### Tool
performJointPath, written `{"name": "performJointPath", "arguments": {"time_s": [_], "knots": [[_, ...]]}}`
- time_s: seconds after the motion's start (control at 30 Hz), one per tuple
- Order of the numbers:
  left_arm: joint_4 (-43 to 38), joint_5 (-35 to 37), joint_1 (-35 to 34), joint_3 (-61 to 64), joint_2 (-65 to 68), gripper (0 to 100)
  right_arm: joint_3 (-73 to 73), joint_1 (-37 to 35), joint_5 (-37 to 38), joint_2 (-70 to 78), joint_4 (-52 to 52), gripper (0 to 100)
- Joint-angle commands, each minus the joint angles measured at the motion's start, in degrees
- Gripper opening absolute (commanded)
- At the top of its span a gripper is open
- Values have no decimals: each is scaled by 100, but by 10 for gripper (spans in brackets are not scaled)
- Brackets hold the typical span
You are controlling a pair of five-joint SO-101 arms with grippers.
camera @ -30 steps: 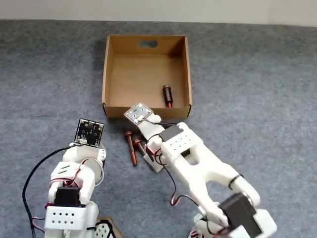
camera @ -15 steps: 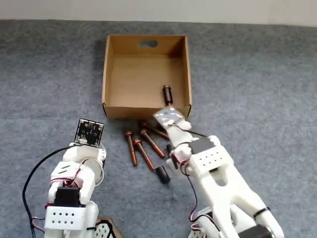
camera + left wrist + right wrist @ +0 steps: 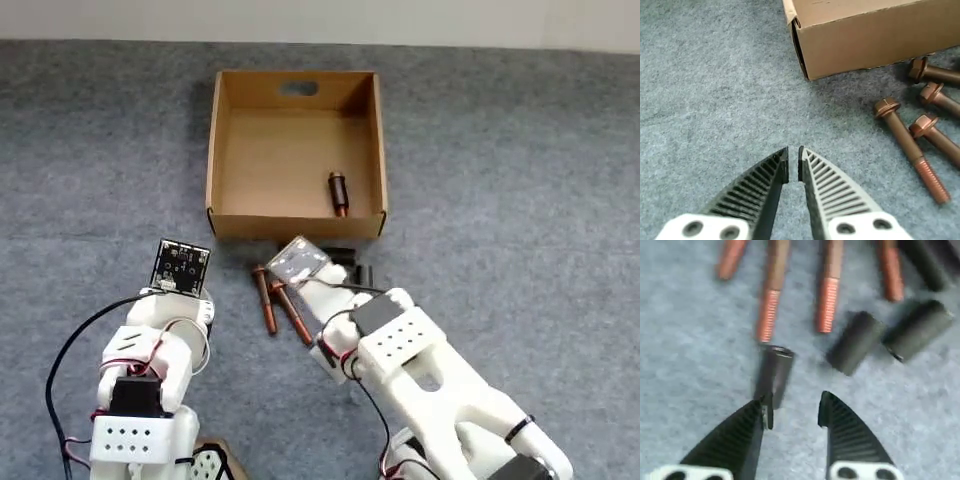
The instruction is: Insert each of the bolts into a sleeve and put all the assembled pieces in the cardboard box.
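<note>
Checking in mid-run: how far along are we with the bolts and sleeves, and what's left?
Done: one assembled piece lies in the cardboard box. In hand: nothing is gripped. The right end effector is open at a loose sleeve on the carpet, and the left end effector is slightly open and empty. Left: four bolts lie loose beside the box, each needing a sleeve, then boxing.

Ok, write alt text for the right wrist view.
The right pincer hangs open over grey carpet, a black sleeve lying just ahead of one finger. Several more sleeves lie nearby, and the threaded ends of four copper-coloured bolts lie beyond.
</note>
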Motion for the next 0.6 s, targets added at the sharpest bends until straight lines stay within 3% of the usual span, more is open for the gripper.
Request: {"name": "performJointPath", "arguments": {"time_s": [0.0,0.43,0.57], "knots": [[-88,-44,-57,-22,-40,59,-242,-163,-26,-75,-180,149],[-88,-44,-57,-22,-40,59,-57,-145,-18,1349,-1200,146],[-88,-44,-57,-22,-40,59,-48,-145,-18,1358,-1165,60]]}}
